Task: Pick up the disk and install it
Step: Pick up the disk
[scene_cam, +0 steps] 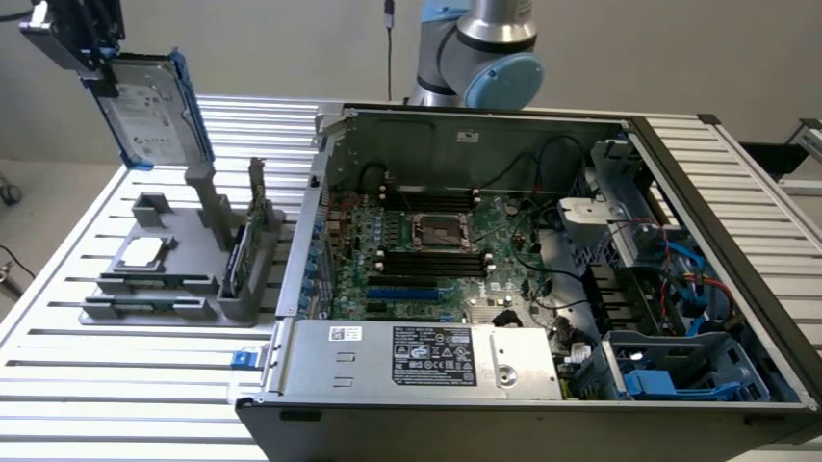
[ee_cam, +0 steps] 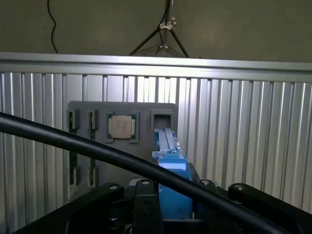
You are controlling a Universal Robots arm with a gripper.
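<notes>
The disk is a silver-grey drive with a white label and blue rails. It hangs upright in the air at the exterior view's upper left, above the grey holder. My gripper is shut on its upper end. In the wrist view the disk appears edge-on, its blue rails running out from between the black fingers, with the holder beyond it.
The holder keeps a square processor chip and an upright memory stick. An open computer case lies to the exterior view's right, with its motherboard, power supply and blue drive bay. A black cable crosses the wrist view.
</notes>
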